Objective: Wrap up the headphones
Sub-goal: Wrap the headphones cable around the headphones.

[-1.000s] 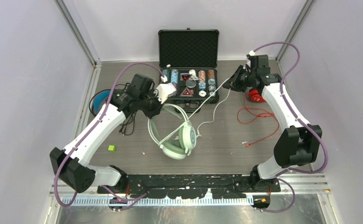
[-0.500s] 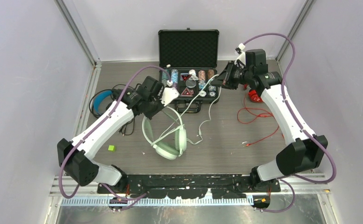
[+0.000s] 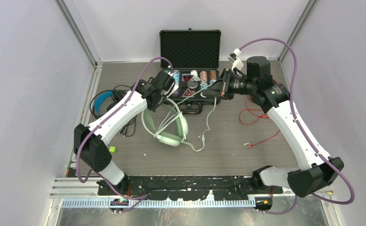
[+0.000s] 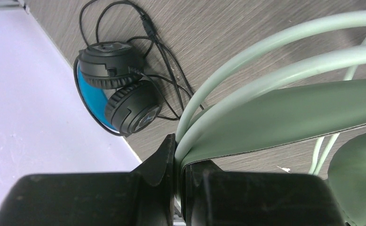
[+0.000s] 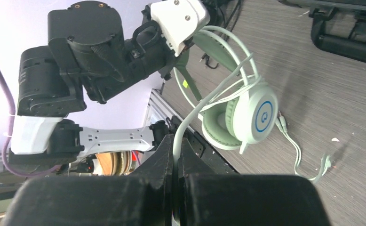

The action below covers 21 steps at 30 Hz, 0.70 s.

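Note:
The mint-green headphones (image 3: 168, 136) hang from my left gripper (image 3: 164, 97), which is shut on their headband (image 4: 275, 113); the ear cups rest low near the table. In the left wrist view the jaws (image 4: 179, 150) pinch the band's edge. My right gripper (image 3: 222, 85) is shut on their white cable (image 3: 208, 117) and holds it taut over the case front; the right wrist view shows the cable (image 5: 190, 117) between the closed jaws (image 5: 175, 146), leading to the ear cups (image 5: 247, 117). The black headphones (image 3: 101, 101) lie at the left wall (image 4: 124, 89). The red headphones (image 3: 258, 98) are mostly hidden behind the right arm.
An open black case (image 3: 189, 52) with poker chips stands at the back centre, just behind both grippers. The red cable (image 3: 261, 120) sprawls on the right. A small green cube (image 3: 111, 149) lies at the front left. The white cable's plug end (image 3: 201, 141) trails on the table.
My left gripper has carried the mint headphones back and slightly left. My right gripper has moved left over the case front, pulling the white cable with it.

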{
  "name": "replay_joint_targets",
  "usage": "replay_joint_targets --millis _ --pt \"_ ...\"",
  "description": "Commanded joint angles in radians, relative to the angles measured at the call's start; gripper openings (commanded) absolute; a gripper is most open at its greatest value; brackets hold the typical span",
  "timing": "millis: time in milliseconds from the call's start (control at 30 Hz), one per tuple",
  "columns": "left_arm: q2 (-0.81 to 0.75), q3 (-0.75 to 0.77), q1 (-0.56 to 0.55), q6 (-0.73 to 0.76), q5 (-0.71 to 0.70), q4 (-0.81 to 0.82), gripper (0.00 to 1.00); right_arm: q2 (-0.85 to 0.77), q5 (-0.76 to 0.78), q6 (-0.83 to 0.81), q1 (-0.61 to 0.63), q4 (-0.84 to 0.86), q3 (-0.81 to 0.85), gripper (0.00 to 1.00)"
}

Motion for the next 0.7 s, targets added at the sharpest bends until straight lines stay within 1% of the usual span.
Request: replay_joint_targets --millis 0,100,267,400,533,667 --pt "-0.043 0.049 0.019 -0.063 -0.097 -0.041 0.00 -0.060 -0.058 0.075 0.008 0.140 0.010 0.00" --pt "-0.069 0.046 0.023 -0.060 -0.098 -0.027 0.00 -0.081 -0.011 0.065 0.008 0.130 0.018 0.00" --pt "-0.123 0.014 0.023 -0.042 -0.085 -0.019 0.00 -0.110 0.175 0.018 -0.002 0.068 0.025 0.00" --pt "-0.167 -0.021 0.024 -0.028 -0.069 -0.008 0.00 -0.139 0.246 0.019 -0.026 0.068 0.015 0.00" --pt "-0.196 -0.041 0.023 -0.026 -0.059 0.000 0.00 -0.140 0.239 0.024 -0.036 0.068 0.021 0.01" --pt "-0.199 -0.056 0.024 -0.023 -0.059 0.016 0.00 -0.127 0.124 0.069 -0.035 0.136 0.007 0.01"
